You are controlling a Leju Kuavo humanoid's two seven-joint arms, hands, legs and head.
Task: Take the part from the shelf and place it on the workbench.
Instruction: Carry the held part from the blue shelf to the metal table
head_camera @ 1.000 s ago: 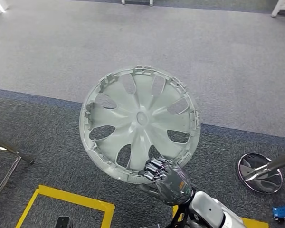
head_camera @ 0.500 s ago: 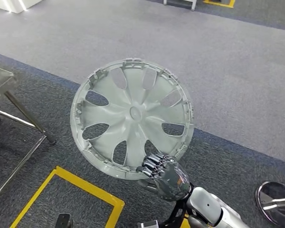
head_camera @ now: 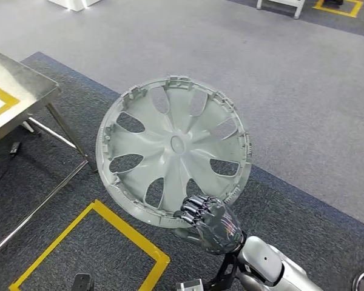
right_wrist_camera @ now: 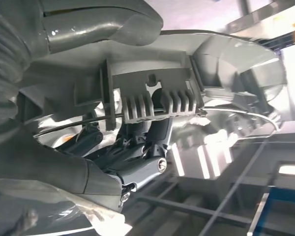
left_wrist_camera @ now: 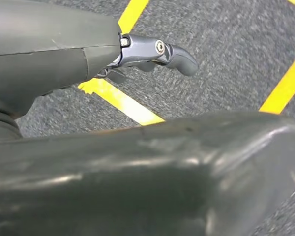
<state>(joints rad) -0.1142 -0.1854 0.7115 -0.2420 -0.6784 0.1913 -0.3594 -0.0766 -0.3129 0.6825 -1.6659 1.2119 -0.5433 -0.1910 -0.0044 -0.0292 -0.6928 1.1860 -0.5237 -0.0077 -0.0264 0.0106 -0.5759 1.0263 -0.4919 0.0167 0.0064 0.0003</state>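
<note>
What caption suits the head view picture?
Robot's right hand grips a grey wheel cover by its rim above carpet, beside a steel workbench.

Workshop or factory floor: grey carpet (head_camera: 281, 73) with yellow marking tape (head_camera: 125, 227), steel workbench (head_camera: 15, 97) at left.

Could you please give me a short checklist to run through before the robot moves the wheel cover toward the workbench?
1. Right hand grips the wheel cover at its near rim: ok.
2. Cover held clear of the floor: ok.
3. Workbench in sight, ahead to the left: ok.
4. Bench top free where the cover would land: cannot tell, mostly out of frame.
5. Left hand holds nothing: ok.
</note>
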